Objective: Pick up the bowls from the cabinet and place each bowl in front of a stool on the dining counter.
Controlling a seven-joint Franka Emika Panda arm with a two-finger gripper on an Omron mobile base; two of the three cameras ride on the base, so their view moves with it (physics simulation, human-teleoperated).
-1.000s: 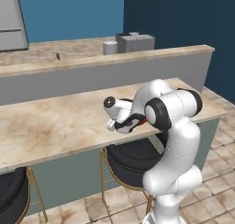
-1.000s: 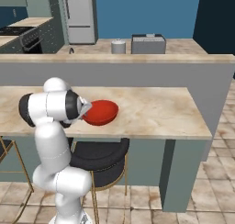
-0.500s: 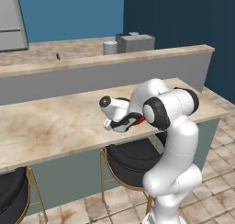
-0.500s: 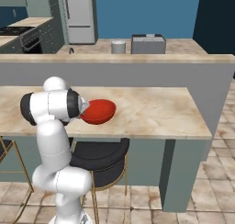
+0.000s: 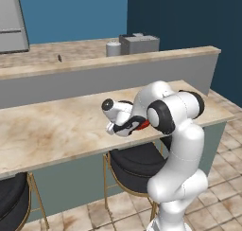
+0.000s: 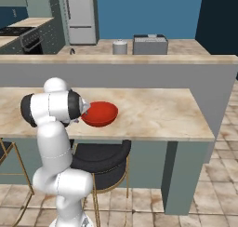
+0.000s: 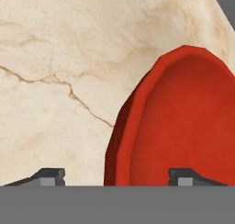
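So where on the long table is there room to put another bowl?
The dining counter is bare to the right of the red bowl, up to its far end. In the left base view it is also bare left of the gripper. It is crowded only around the bowl, where the arm reaches over.

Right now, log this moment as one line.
hand: open, astride rim | red bowl: resting on dining counter | stool: below bowl | state: bowl not held
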